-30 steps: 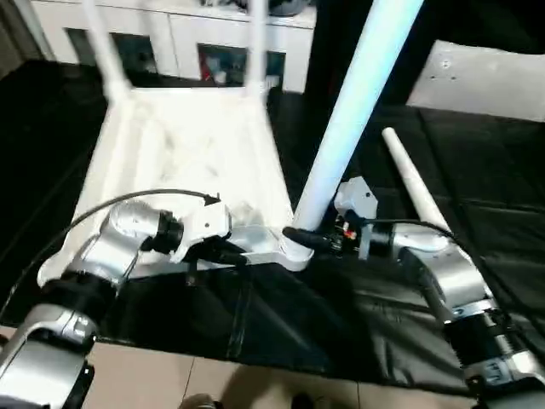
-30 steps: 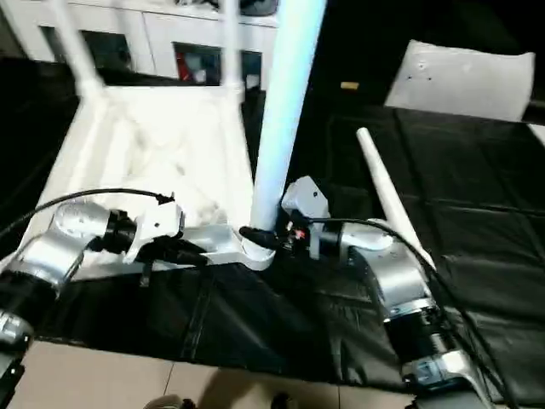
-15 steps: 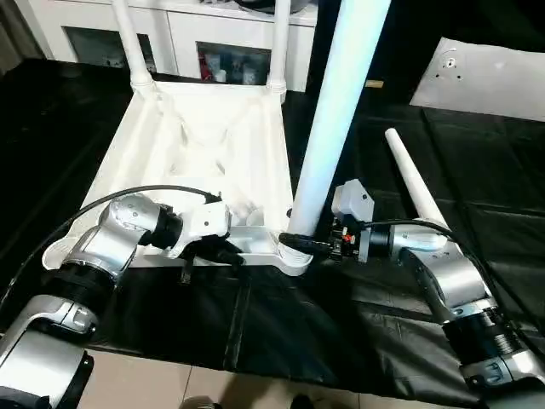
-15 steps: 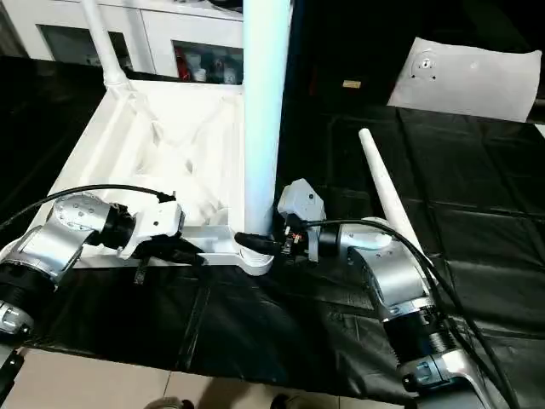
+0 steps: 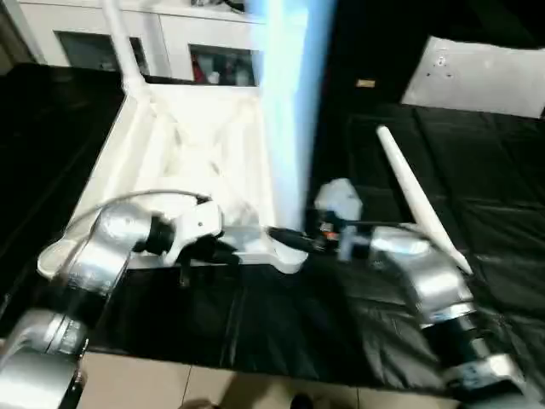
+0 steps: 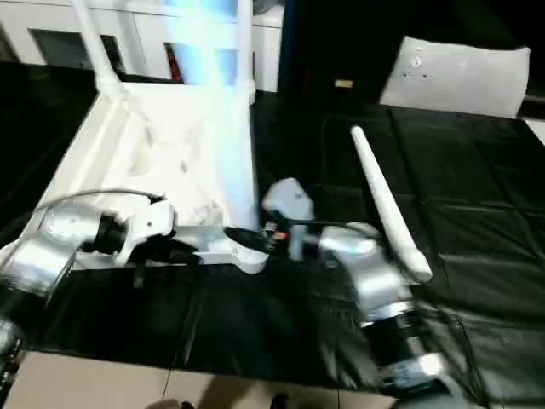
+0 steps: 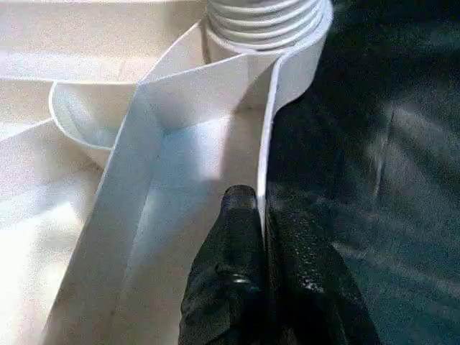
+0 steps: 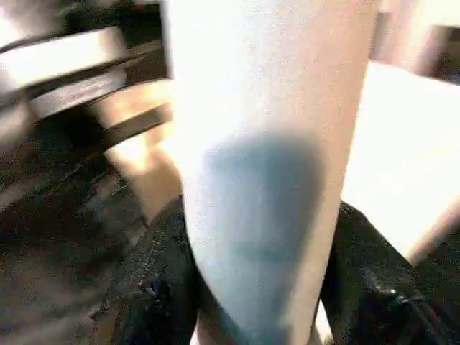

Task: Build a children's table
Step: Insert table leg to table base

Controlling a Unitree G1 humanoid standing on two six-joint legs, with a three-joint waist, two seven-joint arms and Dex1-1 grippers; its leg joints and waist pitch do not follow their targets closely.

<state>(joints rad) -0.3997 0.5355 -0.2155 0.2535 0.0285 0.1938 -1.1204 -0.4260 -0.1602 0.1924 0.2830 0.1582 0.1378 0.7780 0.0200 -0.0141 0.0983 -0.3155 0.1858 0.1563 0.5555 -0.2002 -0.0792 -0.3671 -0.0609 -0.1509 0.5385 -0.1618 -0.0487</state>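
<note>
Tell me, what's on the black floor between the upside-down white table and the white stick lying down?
The right arm's fingers, closed around a standing round white plastic leg at the white plastic table's near corner. Past them, bare black mat up to the loose tapered white leg, in both eye views.

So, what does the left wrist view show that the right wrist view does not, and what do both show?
Left wrist view alone: the left gripper shut on the thin rim of the upturned table top, and the ridged threaded end of the leg sitting in the corner socket.

Right wrist view alone: the right gripper with a black finger on each side of the leg's smooth shaft.

Both: that same white leg and the black floor mat.
</note>
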